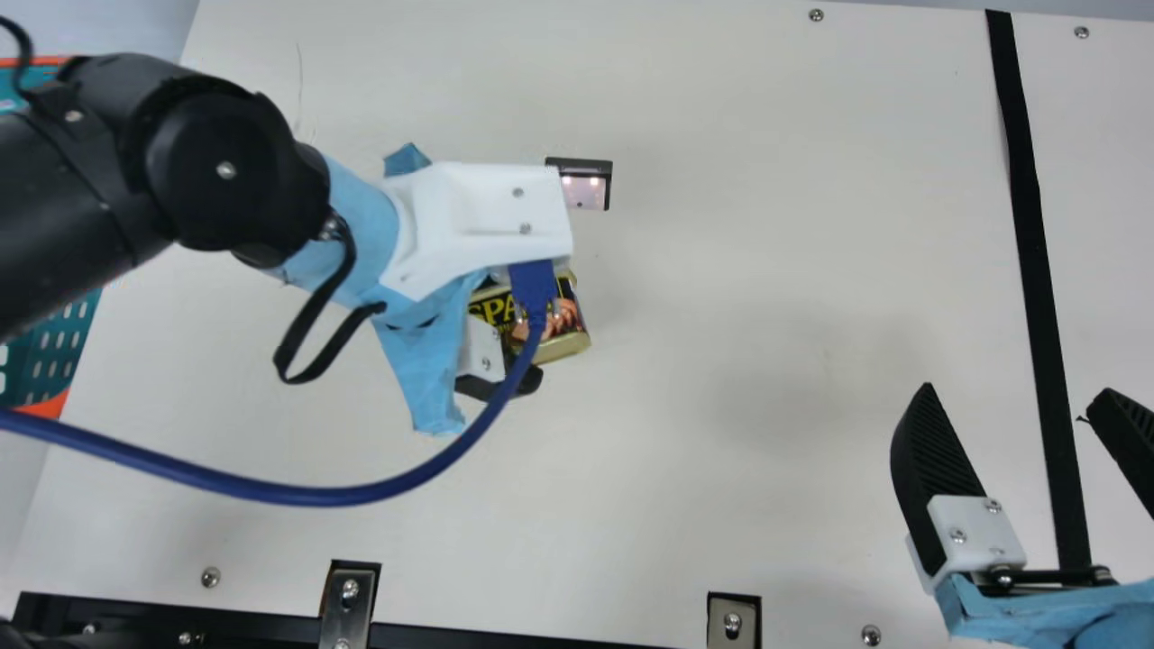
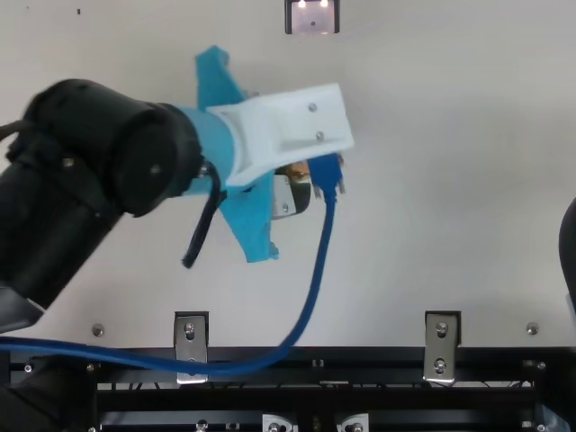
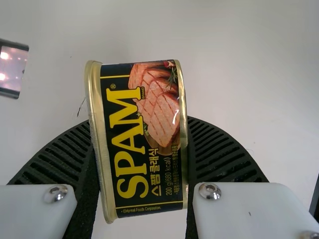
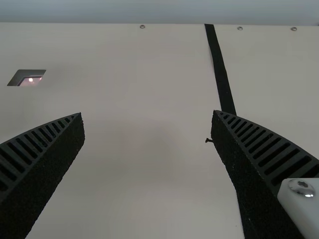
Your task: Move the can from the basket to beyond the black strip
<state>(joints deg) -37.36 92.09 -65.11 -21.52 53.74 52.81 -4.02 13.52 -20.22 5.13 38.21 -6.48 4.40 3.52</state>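
Observation:
My left gripper is over the table left of centre in the main view, shut on the can. In the left wrist view the can, dark with gold rims, is clamped between the two fingers of the left gripper. The arm's white bracket hides part of it in the main view. My right gripper stands open at the lower right, its fingers on either side of the black strip. In the right wrist view nothing is between the fingertips of the right gripper.
At the main view's left edge, the teal and orange basket is partly behind my left arm. A dark-framed rectangular fixture is set in the table above the can. A blue cable loops below the left arm. Metal brackets line the near edge.

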